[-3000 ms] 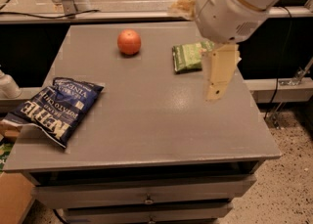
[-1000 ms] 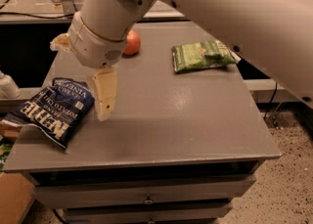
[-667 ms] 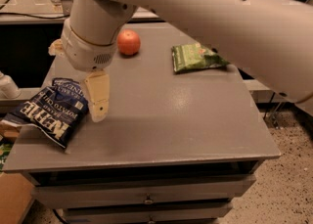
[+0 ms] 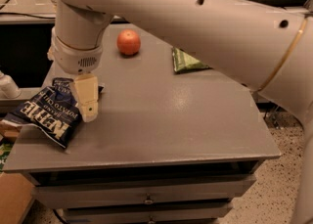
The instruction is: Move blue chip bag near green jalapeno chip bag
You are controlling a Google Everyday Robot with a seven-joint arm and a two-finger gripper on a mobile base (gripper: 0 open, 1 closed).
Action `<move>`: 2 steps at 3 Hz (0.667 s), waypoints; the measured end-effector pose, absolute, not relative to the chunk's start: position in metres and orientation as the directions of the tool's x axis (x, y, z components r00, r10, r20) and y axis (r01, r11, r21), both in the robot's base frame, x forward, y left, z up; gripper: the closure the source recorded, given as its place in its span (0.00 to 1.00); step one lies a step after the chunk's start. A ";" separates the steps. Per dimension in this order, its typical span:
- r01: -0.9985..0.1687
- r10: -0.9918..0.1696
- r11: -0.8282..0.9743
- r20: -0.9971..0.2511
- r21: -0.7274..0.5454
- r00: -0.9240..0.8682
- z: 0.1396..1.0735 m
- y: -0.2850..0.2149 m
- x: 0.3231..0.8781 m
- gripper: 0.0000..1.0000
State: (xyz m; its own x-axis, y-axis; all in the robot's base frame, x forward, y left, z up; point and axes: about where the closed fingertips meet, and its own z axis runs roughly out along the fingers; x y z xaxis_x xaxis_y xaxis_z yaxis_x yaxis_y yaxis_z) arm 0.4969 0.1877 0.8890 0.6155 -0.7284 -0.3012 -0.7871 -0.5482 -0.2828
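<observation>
The blue chip bag (image 4: 46, 114) is dark navy with white block lettering and lies at the table's left edge, partly overhanging it. The green jalapeno chip bag (image 4: 185, 62) lies flat at the back right of the table, partly hidden behind my arm. My gripper (image 4: 87, 103) hangs over the blue bag's right edge, its cream finger pointing down at the tabletop beside the bag. My large cream arm crosses the top of the view.
A round orange-red fruit (image 4: 128, 42) sits at the back middle of the grey table (image 4: 176, 120). Drawers run below the front edge. A cardboard box (image 4: 12, 198) stands on the floor at the lower left.
My gripper has swung from the green bag's side across the table to the left and now stands at the blue bag's right edge. The bags and fruit have not moved.
</observation>
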 end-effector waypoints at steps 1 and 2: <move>-0.810 -0.764 -0.529 -0.273 -0.254 0.585 0.875 0.193 0.502 0.00; -0.828 -0.788 -0.512 -0.257 -0.229 0.559 0.861 0.193 0.504 0.18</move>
State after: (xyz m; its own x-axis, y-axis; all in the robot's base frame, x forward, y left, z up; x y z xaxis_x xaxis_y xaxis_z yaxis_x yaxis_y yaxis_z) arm 0.5043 0.1928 0.8613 0.5589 -0.7884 -0.2569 -0.8278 -0.5121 -0.2291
